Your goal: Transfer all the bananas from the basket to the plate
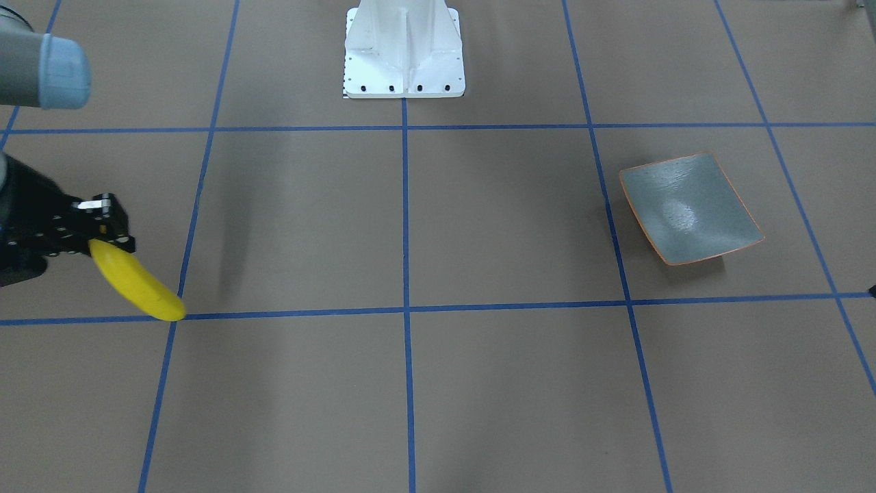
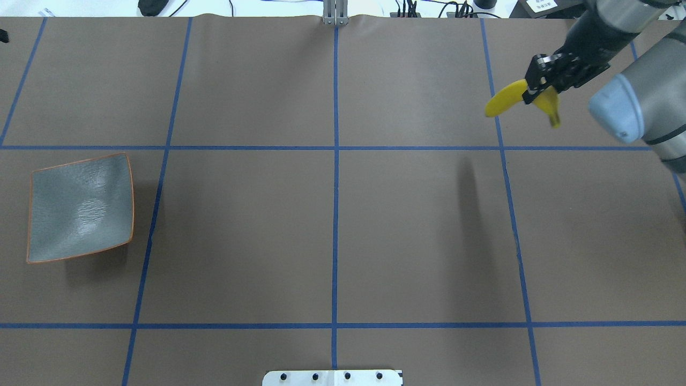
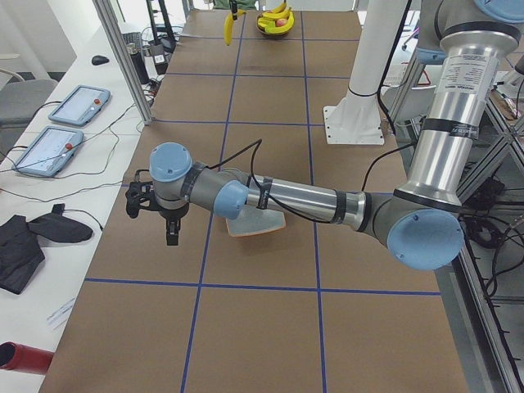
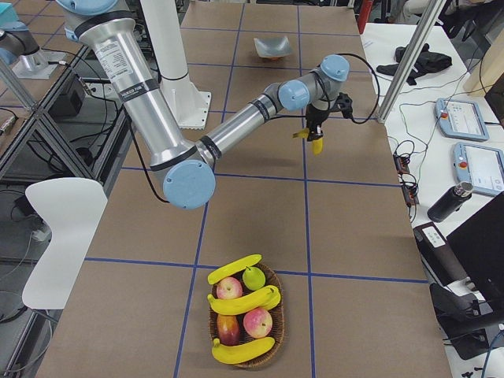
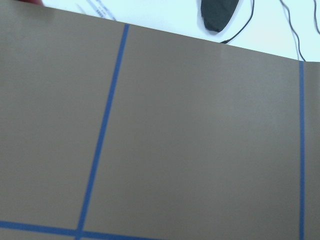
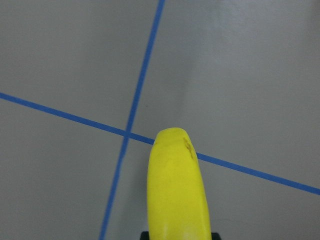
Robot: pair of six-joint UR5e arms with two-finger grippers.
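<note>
Banana, pinched by the right gripper, hangs over the table, well apart from the plate on the robot's left side. Three more bananas lie in the basket among other fruit. Whether the left gripper is spread or pressed together, I cannot tell.

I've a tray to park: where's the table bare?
The middle squares between the plate and the right gripper, which holds a banana, are bare. The plate itself is empty. Crowded: the basket, full of fruit.
</note>
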